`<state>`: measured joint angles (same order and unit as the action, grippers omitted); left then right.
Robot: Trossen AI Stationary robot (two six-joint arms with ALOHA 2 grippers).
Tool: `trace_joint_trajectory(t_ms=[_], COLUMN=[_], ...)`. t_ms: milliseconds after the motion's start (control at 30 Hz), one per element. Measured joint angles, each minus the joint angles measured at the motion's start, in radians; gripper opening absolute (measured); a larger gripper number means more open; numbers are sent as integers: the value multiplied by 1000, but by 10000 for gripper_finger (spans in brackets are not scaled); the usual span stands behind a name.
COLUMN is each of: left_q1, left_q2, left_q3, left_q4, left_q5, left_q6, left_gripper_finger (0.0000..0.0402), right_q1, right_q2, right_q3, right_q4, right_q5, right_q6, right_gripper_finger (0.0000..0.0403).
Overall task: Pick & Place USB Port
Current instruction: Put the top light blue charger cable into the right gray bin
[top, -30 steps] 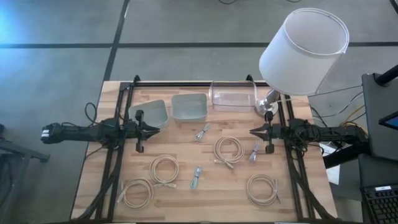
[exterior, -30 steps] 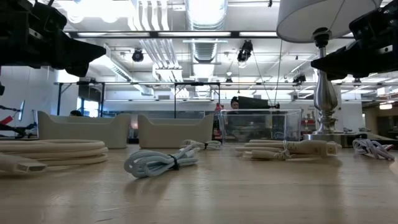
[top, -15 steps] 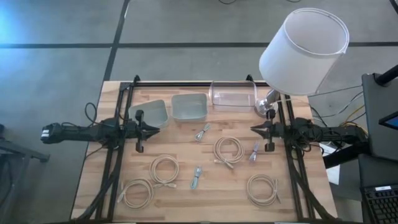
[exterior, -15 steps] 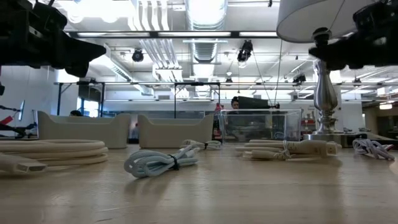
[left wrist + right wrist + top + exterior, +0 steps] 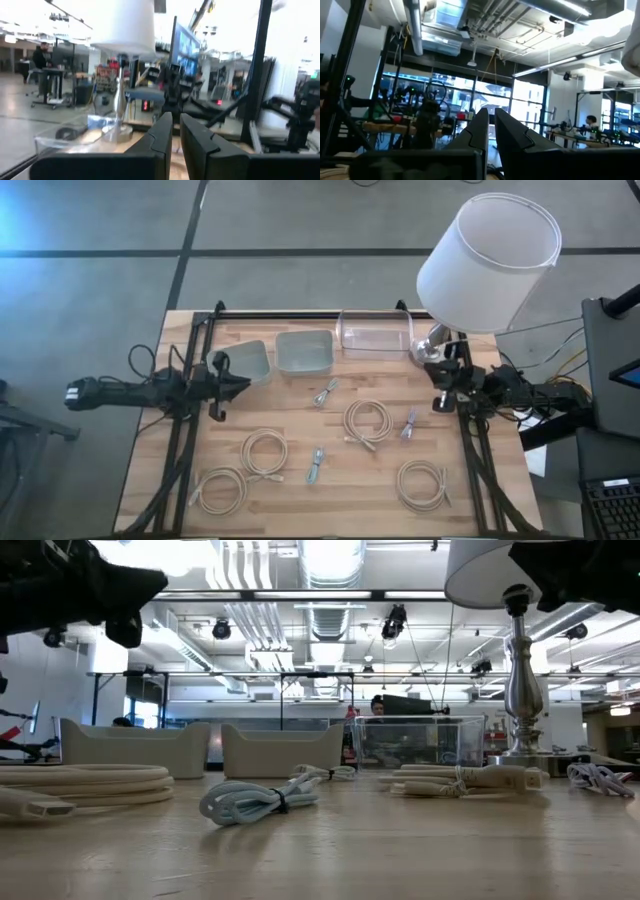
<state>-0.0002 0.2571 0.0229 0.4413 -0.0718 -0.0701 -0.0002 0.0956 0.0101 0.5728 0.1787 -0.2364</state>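
From above, the small blue-grey bundled USB cable (image 5: 325, 392) lies mid-table, its long axis slanting, roughly midway between the arms. The left gripper (image 5: 240, 383) hovers by the pale green plastic bin (image 5: 243, 361); the right gripper (image 5: 437, 387) sits beside the silver lamp base (image 5: 428, 346).

At table height, a coiled blue cable (image 5: 255, 800) rests flat; both arms hang high.

Each wrist view shows dark fingers (image 5: 162, 137) nearly closed, a narrow slit between them, holding nothing (image 5: 481, 131).
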Motion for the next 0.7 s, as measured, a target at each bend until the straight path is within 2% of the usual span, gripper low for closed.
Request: trace_joint_trajectory(t_ms=[233,400,700], left_q1=[-1,-1,-2], left_q2=[106,208,402], left_q3=[127,184,278], left_q4=[-26,-34,-30], left_q5=[-15,-15,-15], left_q6=[36,36,-43], left_gripper_finger=[100,140,150], right_q1=[0,0,0], right_q2=[37,121,347], right_q3=[19,107,242], right_q4=[-10,-101,-315], right_q5=[0,-3,-3], right_q6=[14,46,155], right_gripper_finger=[33,65,133])
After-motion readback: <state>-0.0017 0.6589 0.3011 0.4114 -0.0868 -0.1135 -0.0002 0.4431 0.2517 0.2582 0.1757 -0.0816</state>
